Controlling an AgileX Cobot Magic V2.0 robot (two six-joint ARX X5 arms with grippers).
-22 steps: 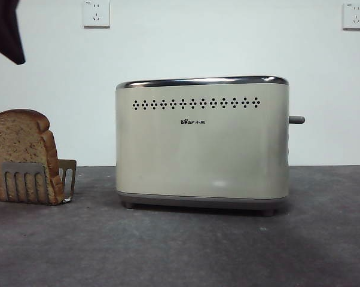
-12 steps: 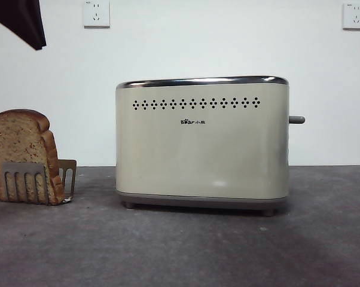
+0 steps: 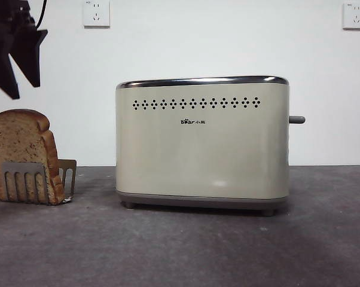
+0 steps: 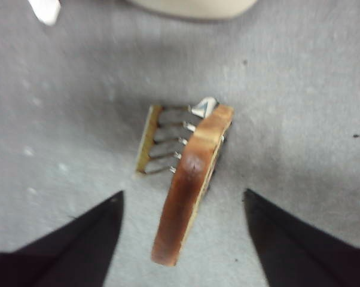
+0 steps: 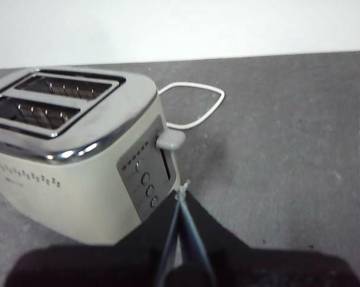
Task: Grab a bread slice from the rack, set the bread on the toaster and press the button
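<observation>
Soft, light bread [image 4: 189, 188] at nine o'clock: pinch its crusty flanks gently with your wide-open left gripper [image 4: 183, 206].

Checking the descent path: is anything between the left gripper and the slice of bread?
No. In the front view only bare wall separates the left gripper from the slice of bread standing in the rack.

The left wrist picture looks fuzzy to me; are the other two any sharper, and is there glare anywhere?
Left wrist view: soft, blurred slice of bread and rack. Front view: sharp, with a faint sheen on the toaster. Right wrist view: fairly clear, bright glints on the chrome rim.
</observation>
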